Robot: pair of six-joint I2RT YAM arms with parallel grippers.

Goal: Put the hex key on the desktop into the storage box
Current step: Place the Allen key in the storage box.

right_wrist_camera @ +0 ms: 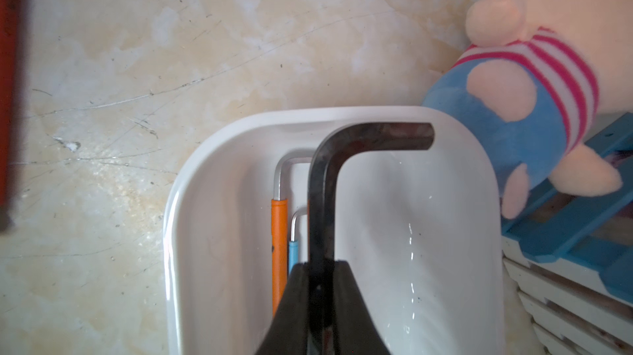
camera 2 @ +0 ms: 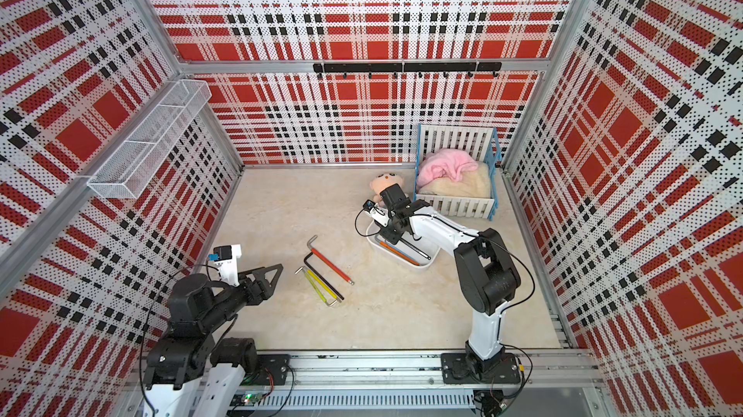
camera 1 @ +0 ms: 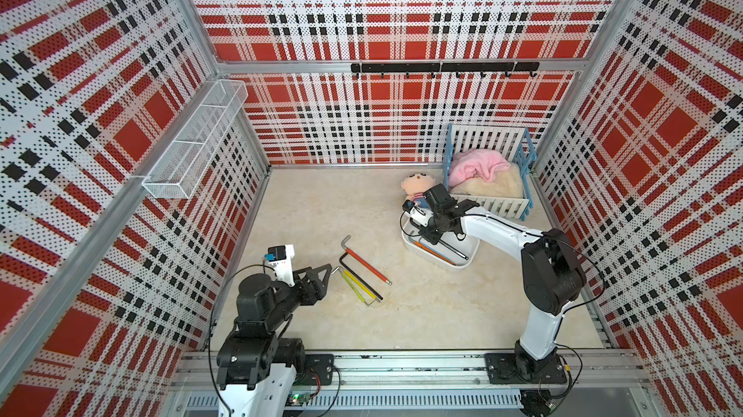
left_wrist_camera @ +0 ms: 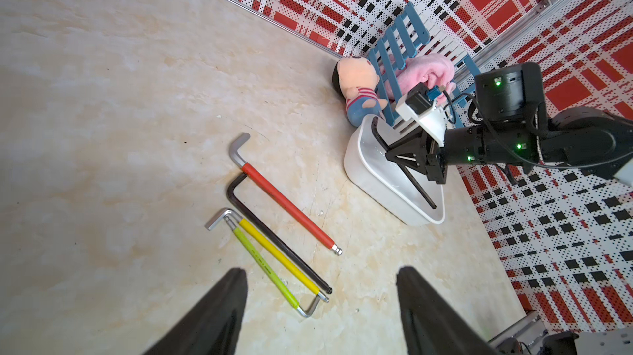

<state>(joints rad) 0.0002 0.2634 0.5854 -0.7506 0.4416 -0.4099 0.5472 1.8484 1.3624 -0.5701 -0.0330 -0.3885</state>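
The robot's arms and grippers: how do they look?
The left arm and right arm have white shells, black joints and looping black cables. The left gripper and right gripper have black triangular open-frame fingers and white camera mounts. The right arm shows green lights.

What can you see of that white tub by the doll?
The storage box is a glossy white plastic tub, rounded-rectangular with low walls, sitting flat on the desktop right beside the doll. Inside lie an orange-sleeved hex key and a blue-sleeved hex key; the right gripper holds a black hex key in it.
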